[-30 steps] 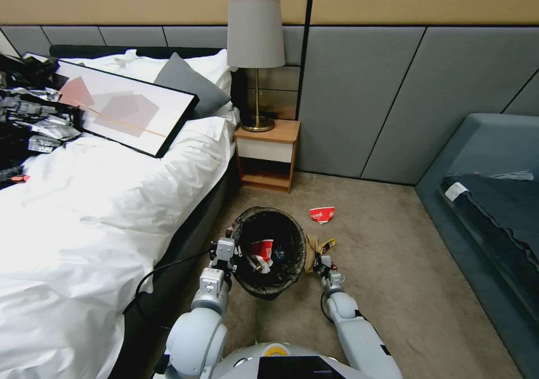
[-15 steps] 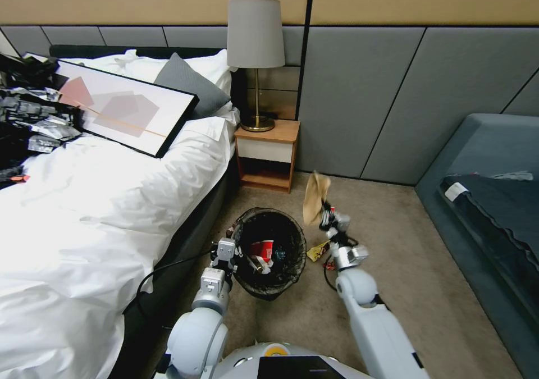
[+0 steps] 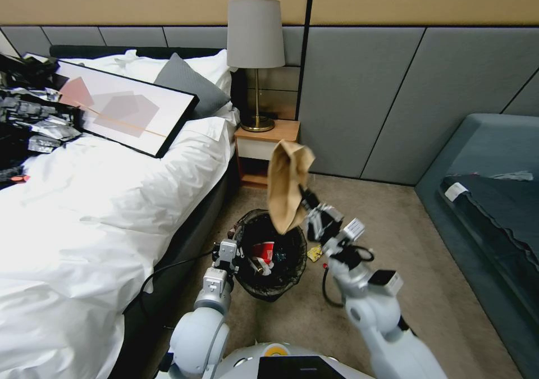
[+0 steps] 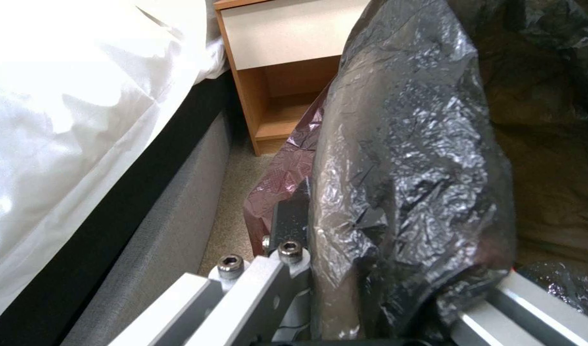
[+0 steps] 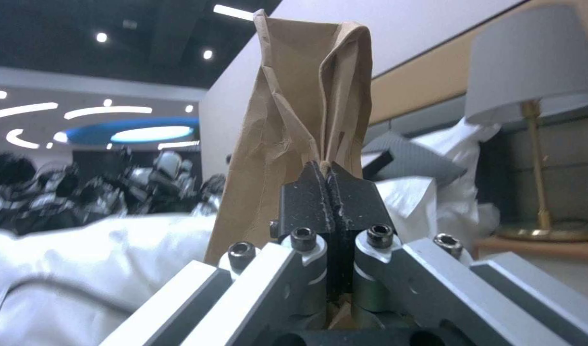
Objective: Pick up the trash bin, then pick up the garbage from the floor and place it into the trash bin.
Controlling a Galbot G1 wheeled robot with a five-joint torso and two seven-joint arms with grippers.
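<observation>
The trash bin (image 3: 279, 282), lined with a crinkled black bag (image 4: 409, 163), is held a little off the carpet beside the bed. My left gripper (image 3: 233, 252) (image 4: 345, 274) is shut on its near-left rim. Inside lie a crushed red-and-white cup (image 3: 262, 250) and other scraps. Crumpled brown paper garbage (image 3: 286, 187) (image 5: 300, 115) hangs upright above the bin's far-right rim, pinched midway along its right side by my shut right gripper (image 3: 308, 201) (image 5: 329, 185). A yellow snack wrapper (image 3: 314, 252) lies on the floor just right of the bin.
A bed with a white duvet (image 3: 101, 199) runs along the left. A wooden nightstand (image 3: 266, 153) with a lamp (image 3: 256, 33) stands behind the bin. A blue-grey sofa (image 3: 488, 165) blocks the right. Open carpet (image 3: 393, 227) lies between.
My right arm has lifted the brown paper from the floor, up and left, to above the bin's rim. The left gripper and the bin have stayed put.
</observation>
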